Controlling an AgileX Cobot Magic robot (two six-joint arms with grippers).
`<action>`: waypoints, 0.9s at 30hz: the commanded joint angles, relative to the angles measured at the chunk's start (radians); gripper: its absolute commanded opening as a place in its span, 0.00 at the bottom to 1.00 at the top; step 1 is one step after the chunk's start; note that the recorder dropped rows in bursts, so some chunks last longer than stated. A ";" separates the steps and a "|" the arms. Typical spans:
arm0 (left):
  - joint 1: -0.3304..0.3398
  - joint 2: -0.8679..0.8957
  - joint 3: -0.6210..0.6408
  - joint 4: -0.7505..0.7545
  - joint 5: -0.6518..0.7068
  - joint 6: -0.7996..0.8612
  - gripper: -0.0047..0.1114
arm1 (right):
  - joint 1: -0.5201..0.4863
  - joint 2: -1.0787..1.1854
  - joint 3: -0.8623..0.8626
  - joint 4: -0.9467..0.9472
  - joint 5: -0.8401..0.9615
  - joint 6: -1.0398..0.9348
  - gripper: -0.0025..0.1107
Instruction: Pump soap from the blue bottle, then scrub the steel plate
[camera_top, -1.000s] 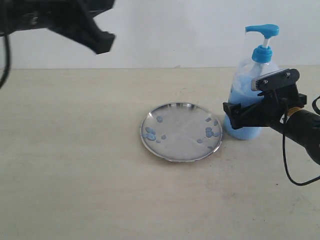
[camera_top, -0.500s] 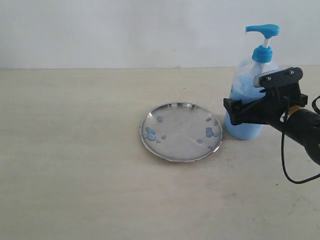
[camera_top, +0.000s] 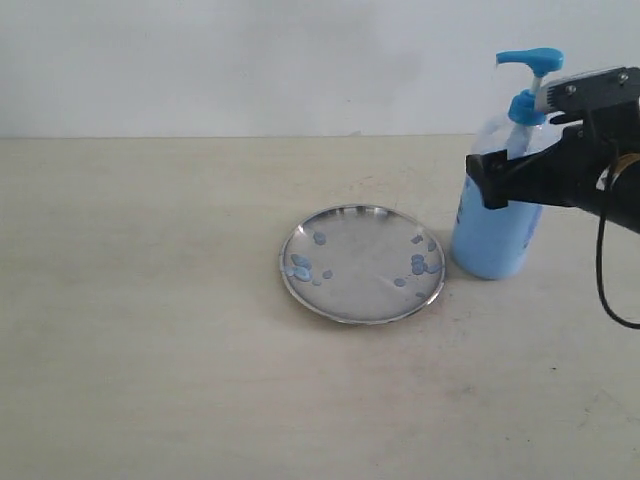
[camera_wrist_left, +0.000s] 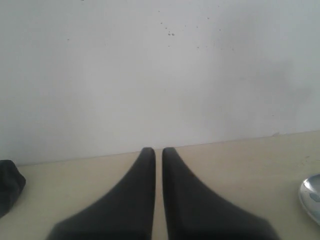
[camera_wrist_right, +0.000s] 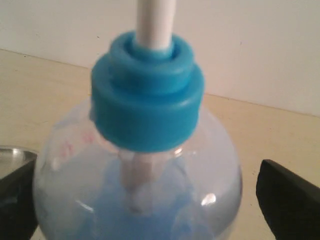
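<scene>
The blue bottle (camera_top: 495, 235) stands upright on the table, right of the steel plate (camera_top: 362, 263). It holds light blue soap (camera_wrist_right: 150, 210) under its blue collar (camera_wrist_right: 147, 95) and white stem. Pale blue soap blobs (camera_top: 300, 267) dot the plate. My right gripper (camera_top: 500, 172) is open at the bottle's shoulder, below the pump head (camera_top: 530, 62). Its fingers (camera_wrist_right: 287, 197) stand on either side of the bottle, the right one clearly apart from it. My left gripper (camera_wrist_left: 158, 152) is shut on nothing, above the table, and is out of the exterior view. The plate's rim (camera_wrist_left: 312, 195) shows at the edge of the left wrist view.
The beige table (camera_top: 150, 350) runs back to a white wall (camera_top: 250, 60). A dark object (camera_wrist_left: 10, 185) lies at the edge of the left wrist view. A black cable (camera_top: 605, 290) hangs from my right arm.
My right gripper has risen from the bottle's lower body to its shoulder. My left arm, at the top left a second ago, has left the exterior view.
</scene>
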 joint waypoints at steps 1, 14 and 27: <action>-0.004 -0.008 0.006 0.001 0.013 -0.011 0.08 | -0.005 -0.165 0.001 0.011 0.203 0.052 0.95; -0.004 -0.009 0.010 0.001 -0.006 -0.011 0.08 | 0.167 -0.620 0.001 0.017 0.637 0.091 0.95; -0.004 -0.009 0.068 0.001 -0.006 -0.011 0.08 | 0.193 -1.122 0.001 0.102 1.109 0.112 0.03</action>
